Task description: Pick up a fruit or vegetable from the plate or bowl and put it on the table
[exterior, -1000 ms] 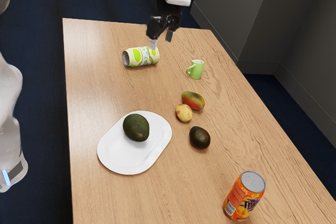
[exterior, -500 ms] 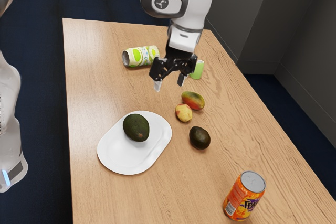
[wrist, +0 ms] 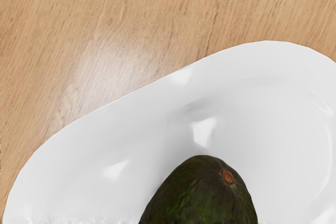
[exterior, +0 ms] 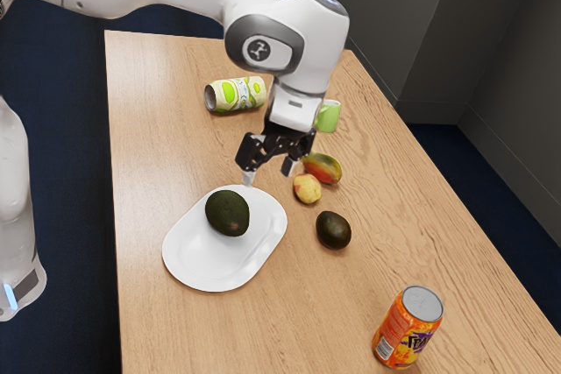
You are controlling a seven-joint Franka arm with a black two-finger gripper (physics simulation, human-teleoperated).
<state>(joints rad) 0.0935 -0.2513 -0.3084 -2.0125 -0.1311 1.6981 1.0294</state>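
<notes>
At the exterior view's left, a white part of the robot (exterior: 16, 216) stood beside the tabletop (exterior: 158, 146). Next came the white oblong plate (exterior: 197, 260), which was lying flat on the tabletop. The large dark green avocado (exterior: 228, 213), one fruit that the task could mean, rested on this plate, nearer to its far end; the wrist view also showed it there, with a small brown spot at its stem end. Farther back, a pale can with green pattern (exterior: 235, 94) lay on its side, its grey end turned toward the exterior view's left. The gripper (exterior: 269, 172) pointed downward near the far rim of the plate, and its two fingers stood apart, with a gap between them. To the exterior view's right of it was a small yellow and red fruit (exterior: 307, 189), and close beside this one the green and red mango (exterior: 325, 169), partly covered by the gripper. Behind them stood a green mug (exterior: 330, 116), also partly hidden. A darker, smaller avocado (exterior: 333, 230) lay directly on the tabletop, nearer to the camera. Last, an orange can (exterior: 408, 328) stood upright, well apart from the plate.
</notes>
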